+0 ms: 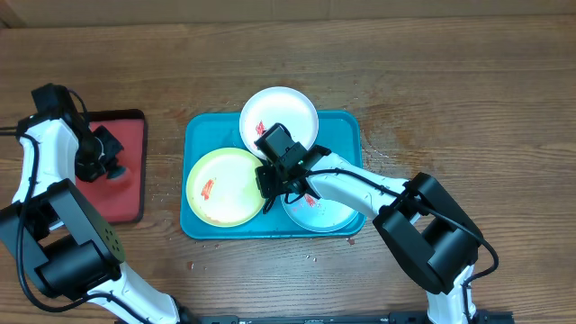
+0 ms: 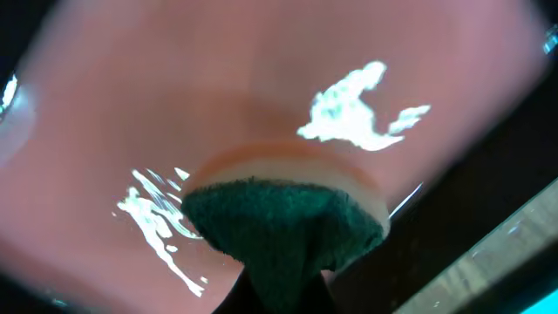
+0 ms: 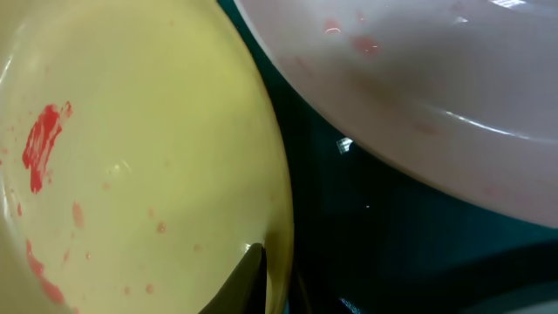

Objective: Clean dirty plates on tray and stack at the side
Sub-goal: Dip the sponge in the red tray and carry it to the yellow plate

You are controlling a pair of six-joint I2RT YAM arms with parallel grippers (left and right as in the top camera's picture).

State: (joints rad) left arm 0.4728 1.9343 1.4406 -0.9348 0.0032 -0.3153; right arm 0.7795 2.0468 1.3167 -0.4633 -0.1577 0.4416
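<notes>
The turquoise tray [image 1: 200,126] holds three plates. The white plate [image 1: 281,110] lies at the back, with a red smear. The yellow-green plate [image 1: 222,185] lies front left, with red smears. The mint plate [image 1: 319,212] lies front right, mostly under my right arm. My right gripper [image 1: 267,183] is shut on the right rim of the yellow-green plate [image 3: 131,157], one finger inside the rim [image 3: 277,283]; the white plate [image 3: 418,78] shows above. My left gripper [image 1: 101,160] is over the red tray [image 1: 126,135], shut on a green-and-white sponge [image 2: 283,218].
The smaller red tray [image 2: 174,87] with a dark rim sits at the left of the wooden table [image 1: 450,72], with wet glints on its surface. A few red specks lie on the table near the turquoise tray's front edge.
</notes>
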